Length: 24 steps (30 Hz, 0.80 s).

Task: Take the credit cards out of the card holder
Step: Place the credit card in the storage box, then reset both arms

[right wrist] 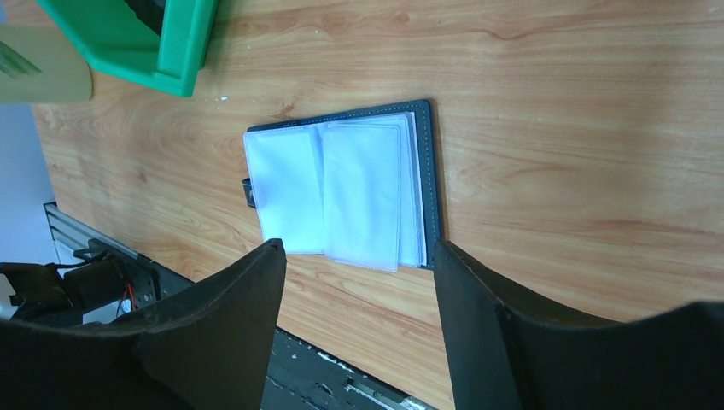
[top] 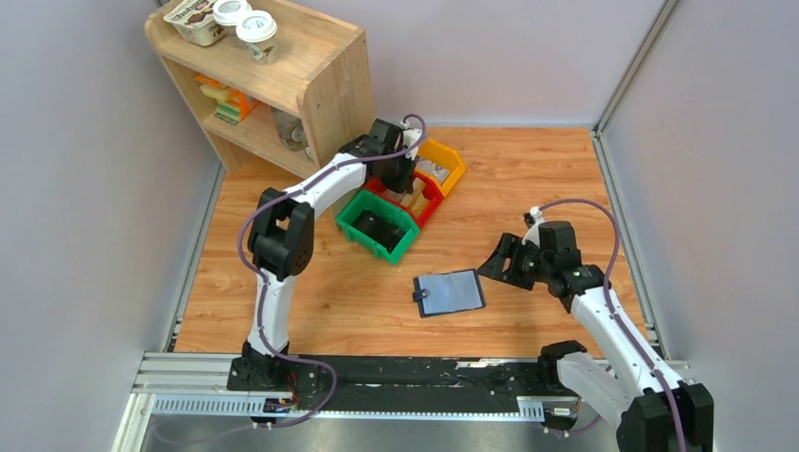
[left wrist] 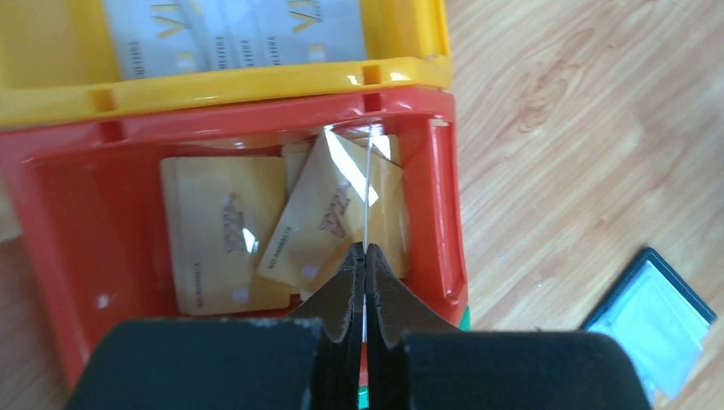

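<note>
A light wooden shelf unit (top: 320,85) stands in the far left corner with white lidded cups (top: 256,33) on top. Just right of it, the left hand (top: 400,179) hangs over a red plastic bin (top: 430,209), set between a green plastic bin (top: 353,221) and a yellow plastic bin (top: 454,162). Only the left wrist view shows that this hand (left wrist: 364,260) is fully closed, pinching one thin card (left wrist: 370,188) seen edge-on above the tan-beige credit cards (left wrist: 226,235) lying in the red bin (left wrist: 77,256). Paler cards (left wrist: 230,34) fill the yellow bin (left wrist: 256,81).

The navy-blue rectangular card holder (top: 450,292) lies open mid-counter. The right wrist view shows its clear sleeves (right wrist: 341,192) and its strap tab (right wrist: 248,192). To its right the right hand (top: 497,261) hovers spread wide, gripping nothing, its fingers (right wrist: 230,325) apart from the holder.

The wood-grain counter (top: 528,188) has plain grey walls (top: 716,141) around it and a black rail (top: 424,372) along its near edge
</note>
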Tool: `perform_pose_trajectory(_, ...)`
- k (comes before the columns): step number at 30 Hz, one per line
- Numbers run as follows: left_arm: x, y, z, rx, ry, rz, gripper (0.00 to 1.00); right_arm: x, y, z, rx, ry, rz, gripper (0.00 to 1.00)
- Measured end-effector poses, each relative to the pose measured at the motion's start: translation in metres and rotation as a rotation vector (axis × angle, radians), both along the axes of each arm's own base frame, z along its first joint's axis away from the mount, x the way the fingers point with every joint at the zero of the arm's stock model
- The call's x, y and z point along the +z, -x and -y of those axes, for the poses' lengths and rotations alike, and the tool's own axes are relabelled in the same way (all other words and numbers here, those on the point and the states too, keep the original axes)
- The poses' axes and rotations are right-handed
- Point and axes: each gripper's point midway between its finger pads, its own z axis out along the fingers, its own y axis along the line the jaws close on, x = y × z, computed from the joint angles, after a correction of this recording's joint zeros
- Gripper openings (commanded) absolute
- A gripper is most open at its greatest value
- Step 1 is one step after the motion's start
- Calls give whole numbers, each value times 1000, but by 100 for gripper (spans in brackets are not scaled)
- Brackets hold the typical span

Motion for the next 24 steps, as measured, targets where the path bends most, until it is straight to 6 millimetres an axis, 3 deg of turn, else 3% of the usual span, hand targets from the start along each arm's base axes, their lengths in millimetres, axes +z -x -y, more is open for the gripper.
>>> perform_pose_trajectory(2, -5, 0, 5, -35, 19, -33, 11, 2, -1, 1, -1, 8, 9, 68)
perform_pose_trajectory(3, -6, 0, 8, -52, 29, -46, 24, 4, -2, 2, -2, 11, 12, 69)
perform_pose_trajectory(5, -8, 1, 12, -85, 38, -57, 39, 7, -2, 3, -6, 18, 18, 71)
perform_pose_trajectory(8, -8, 2, 11, -102, 34, -63, 56, 12, -3, 6, -17, 35, 33, 78)
perform_pose_trajectory(9, -8, 2, 10, -101, 32, -64, 74, 14, -4, 8, -23, 42, 39, 85)
perform_pose_trajectory(10, -9, 3, 9, -99, 27, -64, 76, 17, -5, 10, -31, 53, 49, 96)
perform_pose_trajectory(11, -9, 2, 8, -97, 19, -60, 76, 20, -6, 12, -40, 61, 57, 100)
perform_pose_trajectory(14, -3, 4, 2, -62, 12, -50, 77, 32, -8, 24, -80, 111, 98, 100)
perform_pose_trajectory(17, 16, 13, -8, -18, 14, -17, 77, 54, -11, 38, -142, 161, 160, 100)
perform_pose_trajectory(24, 97, 41, -29, 143, 54, 215, 77, 133, -11, 89, -358, 297, 406, 100)
